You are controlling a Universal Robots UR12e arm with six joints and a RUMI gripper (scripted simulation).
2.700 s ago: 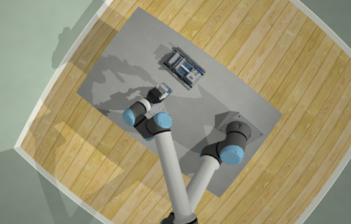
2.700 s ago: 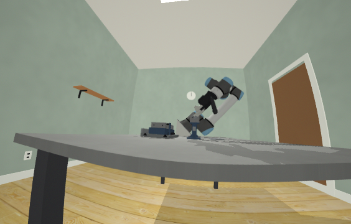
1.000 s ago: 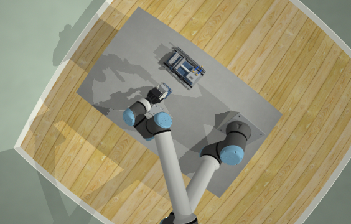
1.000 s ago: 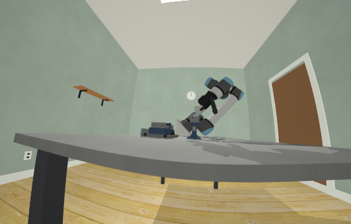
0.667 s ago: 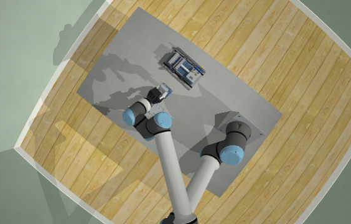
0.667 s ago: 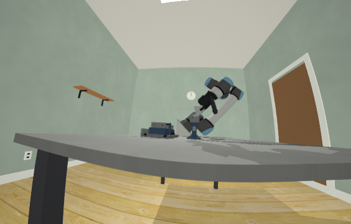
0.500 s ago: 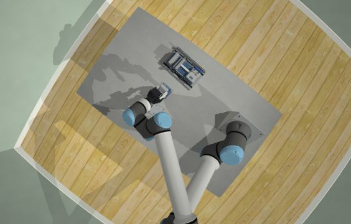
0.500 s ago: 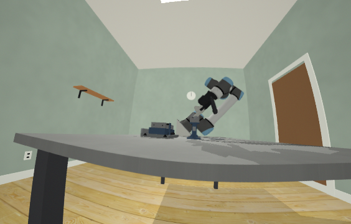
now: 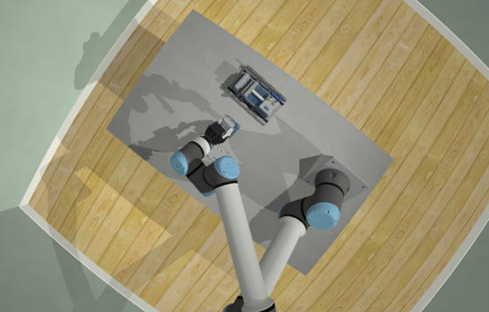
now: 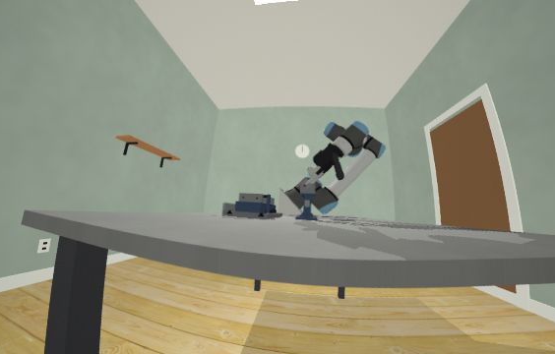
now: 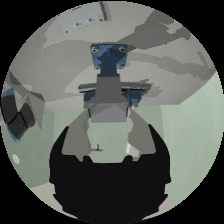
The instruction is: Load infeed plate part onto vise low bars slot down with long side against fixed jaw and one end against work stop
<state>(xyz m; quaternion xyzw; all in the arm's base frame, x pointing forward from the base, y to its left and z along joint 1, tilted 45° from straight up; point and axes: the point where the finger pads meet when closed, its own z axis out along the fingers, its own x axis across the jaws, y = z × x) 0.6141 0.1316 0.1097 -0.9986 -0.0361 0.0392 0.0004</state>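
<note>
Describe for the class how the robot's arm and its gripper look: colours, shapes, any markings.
The arm has long, round, pale grey-white tubes joined by dark grey joint housings with light blue round end caps. The gripper has a bulky black body and two grey, faceted fingers. No cables or markings are visible.
</note>
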